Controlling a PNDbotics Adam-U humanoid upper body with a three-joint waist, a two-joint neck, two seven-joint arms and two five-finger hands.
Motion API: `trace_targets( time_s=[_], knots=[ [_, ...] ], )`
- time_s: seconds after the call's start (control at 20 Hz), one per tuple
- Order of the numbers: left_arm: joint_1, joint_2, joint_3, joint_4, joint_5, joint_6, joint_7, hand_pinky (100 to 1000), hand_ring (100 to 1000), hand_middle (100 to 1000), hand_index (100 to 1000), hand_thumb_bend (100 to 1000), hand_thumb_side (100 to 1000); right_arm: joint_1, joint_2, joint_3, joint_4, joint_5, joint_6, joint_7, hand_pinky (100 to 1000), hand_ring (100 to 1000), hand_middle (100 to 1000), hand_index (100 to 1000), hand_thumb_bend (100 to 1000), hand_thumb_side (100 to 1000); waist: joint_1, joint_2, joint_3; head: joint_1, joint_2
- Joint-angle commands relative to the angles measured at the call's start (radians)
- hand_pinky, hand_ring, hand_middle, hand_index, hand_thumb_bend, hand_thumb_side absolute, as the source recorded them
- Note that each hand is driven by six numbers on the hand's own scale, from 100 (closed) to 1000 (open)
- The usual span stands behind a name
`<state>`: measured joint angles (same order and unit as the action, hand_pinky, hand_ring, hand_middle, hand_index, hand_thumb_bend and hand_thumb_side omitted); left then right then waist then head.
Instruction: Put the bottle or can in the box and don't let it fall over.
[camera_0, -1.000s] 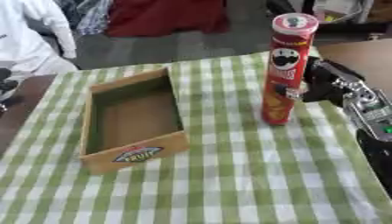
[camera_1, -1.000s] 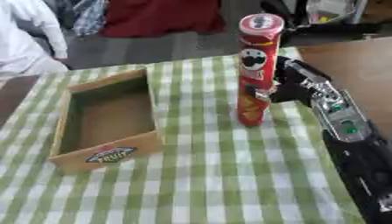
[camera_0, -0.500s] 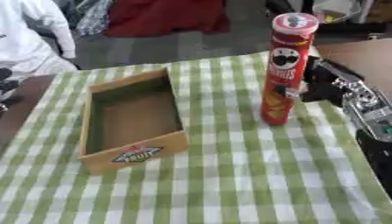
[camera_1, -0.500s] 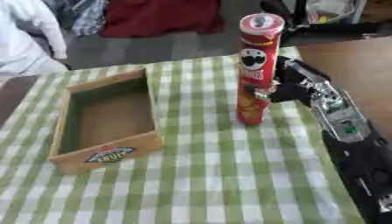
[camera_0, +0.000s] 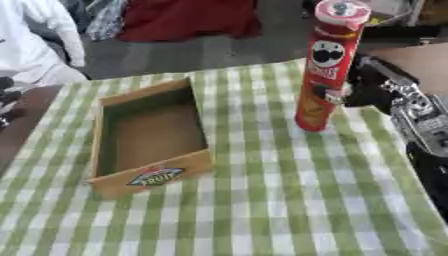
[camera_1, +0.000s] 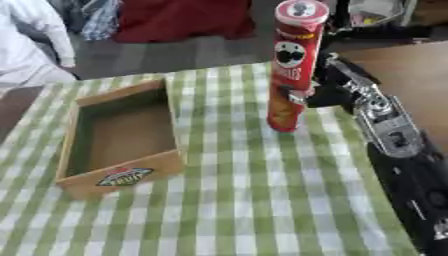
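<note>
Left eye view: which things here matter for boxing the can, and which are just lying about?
Job:
- red crisp can, upright just off the cloth
- wooden fruit box, empty
- right hand, holding the can

Lying about:
- green checked tablecloth
- red fabric behind the table

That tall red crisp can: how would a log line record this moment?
tall red crisp can: upright just off green checked cloth | right hand: holding can | wooden box: empty

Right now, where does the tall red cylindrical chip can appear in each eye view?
Left eye view: the tall red chip can is held upright at upper right, just off the green checked cloth.
Right eye view: it is held upright right of upper centre.
Shared landmark: the open wooden box with a fruit label, to the can's left in both views.
</note>
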<state>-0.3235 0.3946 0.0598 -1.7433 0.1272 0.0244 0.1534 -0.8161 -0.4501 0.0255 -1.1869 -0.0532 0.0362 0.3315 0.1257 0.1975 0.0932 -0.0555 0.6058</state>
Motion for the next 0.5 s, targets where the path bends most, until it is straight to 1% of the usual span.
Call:
trace_targets(
  time_s=[0.05,0.35,0.45,0.5],
  knots=[
    [-0.007,0.022,0.012,-0.02,-0.001,-0.002,-0.001,808,858,829,829,100,704,-0.042,-0.026,0.003,-0.045,-0.019,0.003,-0.011,983,490,406,339,226,100,-0.007,-0.025,0.0,-0.002,0.001],
    [-0.003,0.025,0.013,-0.021,-0.002,-0.002,0.0,808,857,829,829,100,703,-0.096,-0.014,0.026,-0.068,-0.027,0.01,-0.002,981,487,403,337,219,100,-0.008,-0.032,-0.003,-0.013,0.007],
    [-0.002,0.026,0.013,-0.021,-0.002,-0.002,0.001,808,857,829,829,100,703,-0.102,-0.012,0.029,-0.07,-0.028,0.012,-0.002,981,487,403,337,219,100,-0.009,-0.032,-0.003,-0.013,0.008],
    [-0.002,0.025,0.012,-0.021,-0.002,-0.002,0.0,808,857,829,828,100,702,-0.104,-0.01,0.031,-0.072,-0.029,0.011,-0.001,978,483,400,334,221,100,-0.009,-0.034,-0.002,-0.021,0.008]
  ],
)
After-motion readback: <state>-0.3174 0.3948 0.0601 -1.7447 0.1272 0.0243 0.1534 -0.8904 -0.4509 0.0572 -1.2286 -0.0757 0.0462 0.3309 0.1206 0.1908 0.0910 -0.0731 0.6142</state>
